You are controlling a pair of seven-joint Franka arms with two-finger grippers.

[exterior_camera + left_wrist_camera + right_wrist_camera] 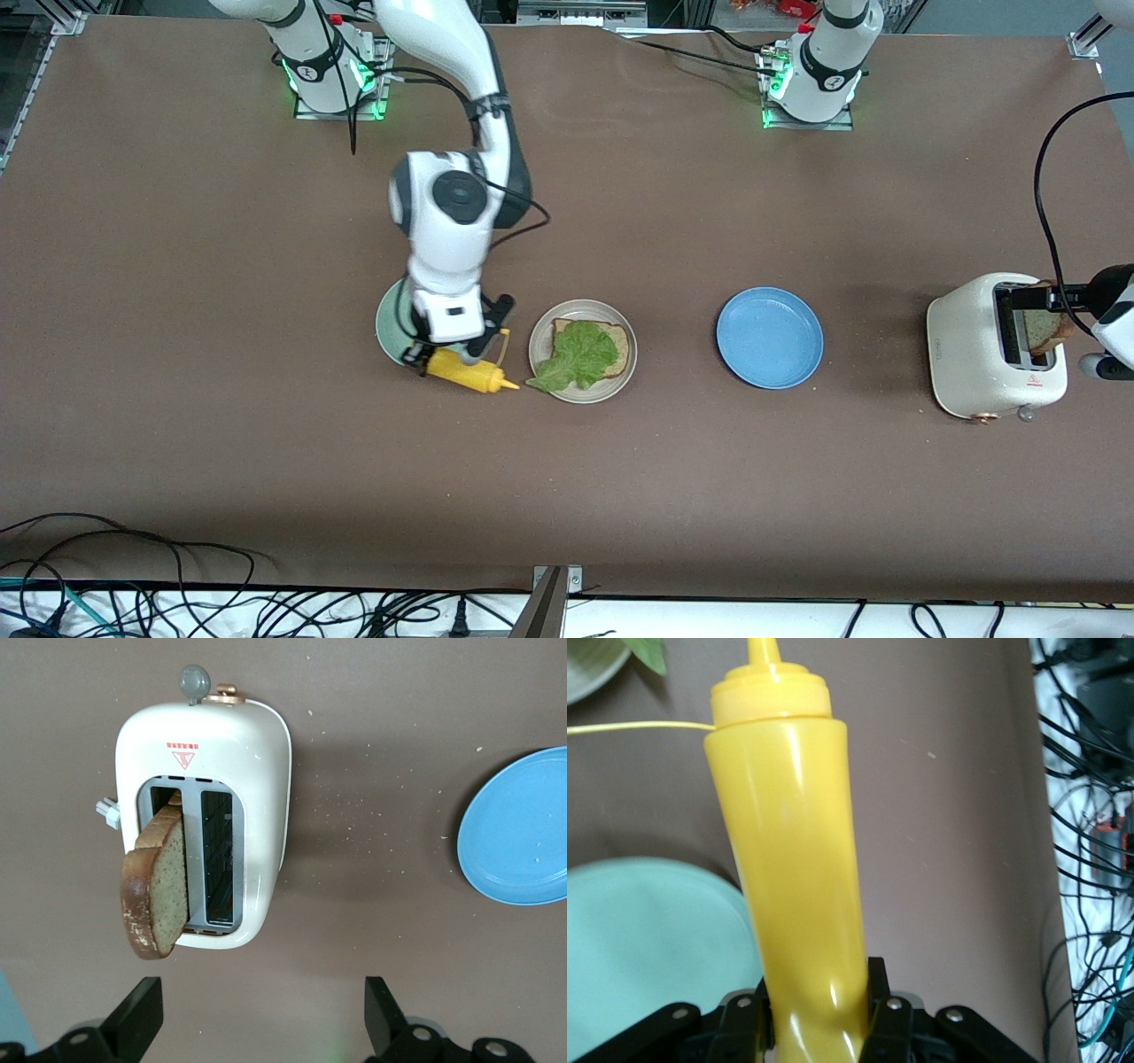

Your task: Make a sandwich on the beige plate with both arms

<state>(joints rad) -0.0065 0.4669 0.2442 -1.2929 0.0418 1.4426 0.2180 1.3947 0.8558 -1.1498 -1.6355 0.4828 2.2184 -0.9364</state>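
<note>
The beige plate (541, 359) holds one brown bread slice (622, 340) with a ruffled green lettuce leaf (580, 356) on top. My right gripper (447, 354) is shut on a yellow squeeze bottle (468, 371), tilted with its nozzle toward the beige plate; the right wrist view shows the bottle (788, 859) between the fingers (879, 1010). A second bread slice (1051, 330) leans out of a white toaster (974, 354). My left gripper (1054, 299) is over the toaster, open and empty (261, 1005).
A pale mint-green plate (388, 324) lies under my right gripper, beside the beige plate. A blue plate (769, 338) lies between the beige plate and the toaster. Cables hang along the table edge nearest the front camera (133, 567).
</note>
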